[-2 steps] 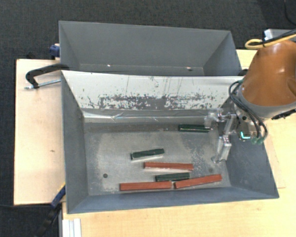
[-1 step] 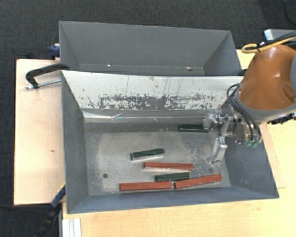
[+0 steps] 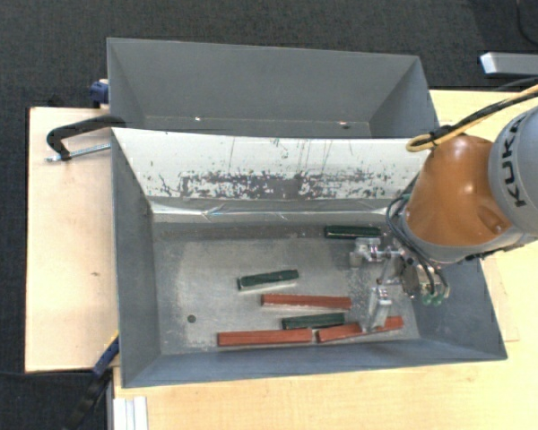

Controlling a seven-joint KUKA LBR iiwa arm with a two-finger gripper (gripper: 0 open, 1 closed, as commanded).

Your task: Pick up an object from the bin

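Top view of the grey bin (image 3: 131, 267), with the arm entering from 3 o'clock. The end effector (image 3: 377, 313), hanging below the arm's orange cover (image 3: 453, 195), stands low over the bin floor at about 4 o'clock. Its tip is at or just above the short red bar (image 3: 345, 332). This bar lies flat near the front wall at 5 o'clock, almost end to end with the long red bar (image 3: 262, 338) on its 9 o'clock side. From this angle one cannot tell whether the end effector is spread or pressed together, nor whether it truly touches the bar; nothing is seen pinched in it. A small dark green bar (image 3: 312, 322) lies just beside the short red bar at its 10 o'clock. A middle red bar (image 3: 303, 301) and another green bar (image 3: 267, 280) lie nearer the centre, and a further green bar (image 3: 351, 232) lies by the back wall at 1 o'clock. The short red bar is judged stiff, light, slim and flat-faced, not fragile, perhaps a little slick. Lying flat on metal, it offers only its long edges. The best hold is therefore likely across its narrow width near mid-length, clear of the green neighbour; a hold near one end would probably let it swing.
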